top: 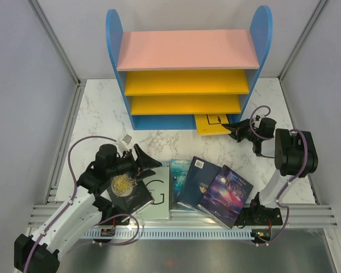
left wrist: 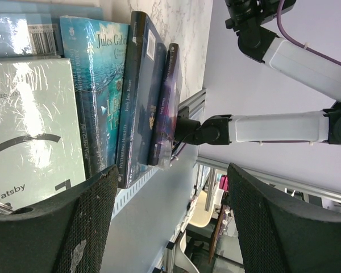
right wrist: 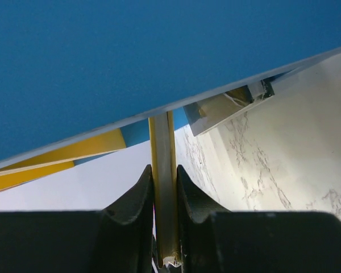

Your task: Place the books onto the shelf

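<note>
The shelf [top: 187, 50], with blue sides, a pink top and yellow boards, stands at the back. My right gripper [top: 234, 129] is shut on the edge of a yellow book [top: 209, 124] whose far end lies at the shelf's blue base. In the right wrist view the yellow book [right wrist: 162, 136] sits edge-on between the jaws, under the blue shelf panel [right wrist: 159, 51]. Several books lie in a row at the front: black with a gold moon [top: 127, 190], pale Gatsby [top: 158, 196], teal [top: 180, 183], dark blue [top: 198, 181], galaxy [top: 227, 195]. My left gripper [top: 142, 159] is open above them and holds nothing.
Grey walls and aluminium rails [top: 68, 131] enclose the marble table [top: 102, 116]. A slotted rail [top: 187, 233] runs along the near edge in front of the books. In the left wrist view the right arm [left wrist: 284, 128] shows beyond the row of books.
</note>
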{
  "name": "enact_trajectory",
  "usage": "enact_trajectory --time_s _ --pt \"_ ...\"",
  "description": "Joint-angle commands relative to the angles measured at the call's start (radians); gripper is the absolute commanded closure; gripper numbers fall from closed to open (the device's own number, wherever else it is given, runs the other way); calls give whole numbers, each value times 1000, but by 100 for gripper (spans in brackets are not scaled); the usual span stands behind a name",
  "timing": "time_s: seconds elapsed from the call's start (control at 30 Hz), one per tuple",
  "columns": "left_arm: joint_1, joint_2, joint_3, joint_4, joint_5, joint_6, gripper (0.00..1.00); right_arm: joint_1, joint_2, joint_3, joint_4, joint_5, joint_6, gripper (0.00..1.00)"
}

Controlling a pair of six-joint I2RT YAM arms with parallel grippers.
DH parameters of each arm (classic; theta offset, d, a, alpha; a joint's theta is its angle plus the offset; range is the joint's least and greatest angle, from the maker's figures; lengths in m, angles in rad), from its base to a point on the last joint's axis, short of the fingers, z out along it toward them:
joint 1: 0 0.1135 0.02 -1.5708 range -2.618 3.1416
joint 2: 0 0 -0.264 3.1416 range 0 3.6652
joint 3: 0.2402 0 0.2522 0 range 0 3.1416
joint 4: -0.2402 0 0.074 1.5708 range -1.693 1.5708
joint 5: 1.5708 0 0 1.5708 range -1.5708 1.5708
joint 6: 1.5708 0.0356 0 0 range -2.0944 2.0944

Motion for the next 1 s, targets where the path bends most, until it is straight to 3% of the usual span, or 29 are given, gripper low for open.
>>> enact_trajectory --time_s 0.0,0.03,0.07,0.27,0.63,0.8,0.87,0.9,0.97 --pt "6 -3 5 -11 -18 17 21 -4 30 -9 -28 21 -47 93" --pt "6 -3 2 -12 -20 17 21 -6 28 -18 -45 28 -58 100" --pt "6 0 -1 -11 -20 17 21 -7 25 -35 -53 45 -69 100" --pt "6 -20 -35 -12 -17 -1 22 -6 51 -86 19 113 -32 100" --pt "4 -84 -9 -182 -18 56 22 -4 116 -78 157 324 131 100" --pt "6 -84 11 -218 -18 83 22 -4 178 -25 159 302 145 100" --pt "6 -86 11 -225 -18 87 22 -6 195 -8 162 277 145 89" --pt "6 -86 13 -225 -18 88 22 -6 194 -6 160 271 135 71" --pt "6 -84 14 -225 -23 91 22 -6 185 -5 128 260 113 55"
